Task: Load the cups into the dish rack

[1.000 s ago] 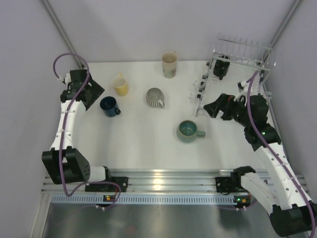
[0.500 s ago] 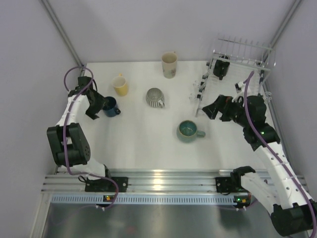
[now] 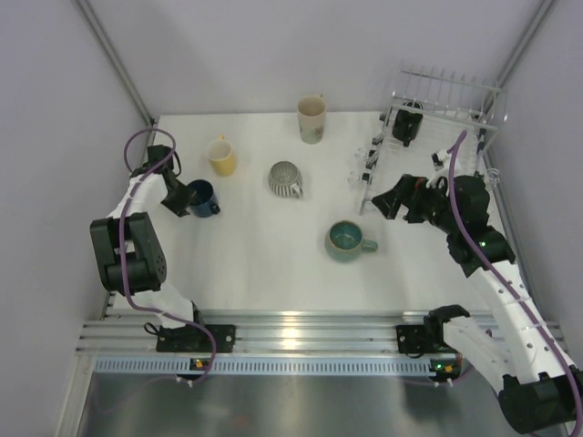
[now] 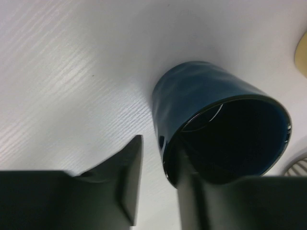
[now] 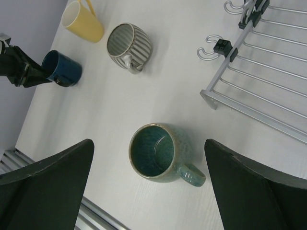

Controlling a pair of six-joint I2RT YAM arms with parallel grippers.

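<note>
The dark blue cup (image 3: 202,197) (image 4: 211,100) (image 5: 62,68) stands upright at the table's left. My left gripper (image 3: 185,198) (image 4: 160,158) straddles its near rim, one finger inside and the other outside, with a thin gap still showing beside the wall. My right gripper (image 3: 390,198) (image 5: 148,143) hangs wide open above the teal-green cup (image 3: 346,240) (image 5: 160,152). The yellow cup (image 3: 221,157), grey ribbed cup (image 3: 286,178) and cream cup (image 3: 311,118) stand on the table. A black cup (image 3: 407,123) sits in the dish rack (image 3: 446,146) (image 5: 268,96) at the far right.
The left wall runs close beside my left arm. The yellow cup's edge (image 4: 302,52) lies just past the blue cup. The rack's side hooks (image 5: 216,47) jut toward the table's middle, near the right arm.
My left arm swung in to the dark blue cup and its jaws narrowed around the cup's rim. The right arm has barely moved.
</note>
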